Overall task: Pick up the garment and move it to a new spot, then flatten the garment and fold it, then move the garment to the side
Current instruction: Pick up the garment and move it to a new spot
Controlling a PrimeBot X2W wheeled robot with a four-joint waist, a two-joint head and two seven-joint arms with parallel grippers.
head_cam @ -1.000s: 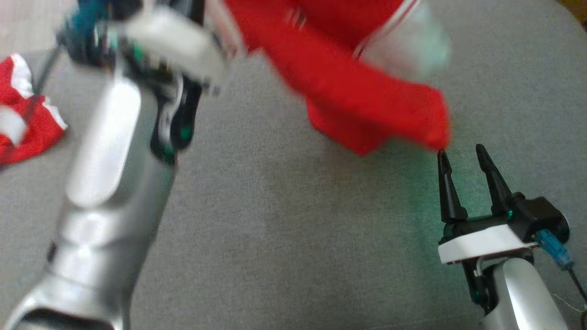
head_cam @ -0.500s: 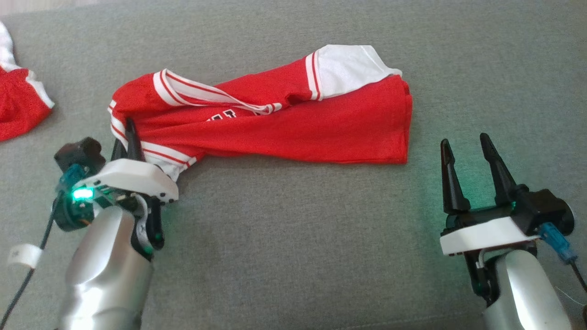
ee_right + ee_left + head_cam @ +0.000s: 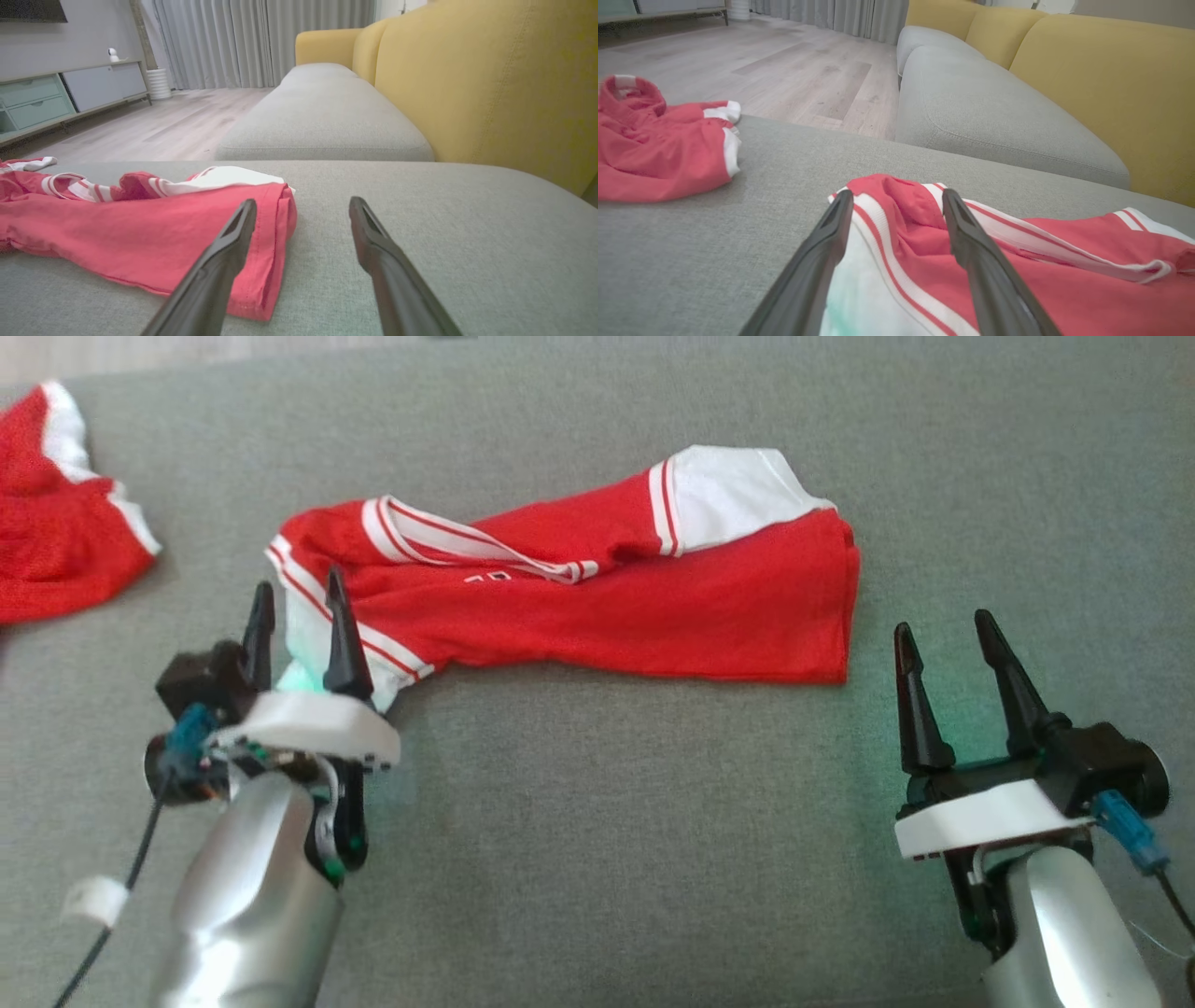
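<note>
Where it lies on the grey cushion (image 3: 607, 821), the garment (image 3: 597, 607) runs its long axis left to right across the head view, with the collar end toward the left gripper (image 3: 299, 586) and the hem toward the right gripper (image 3: 941, 622). Red jersey, white sleeves, striped trim; bunched, not flat. Left fingers spread, straddling the white sleeve, gripping nothing. Right fingers spread, empty, near the hem corner.

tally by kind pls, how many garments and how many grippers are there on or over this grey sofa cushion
Red-and-white fabric garments: 2 (the red-and-white jersey lying stretched out in the middle, and a crumpled red-and-white garment at the far left)
Black two-finger grippers: 2 (left gripper, open astride the jersey's sleeve end; right gripper, open beside its hem)
Total: 4
</note>
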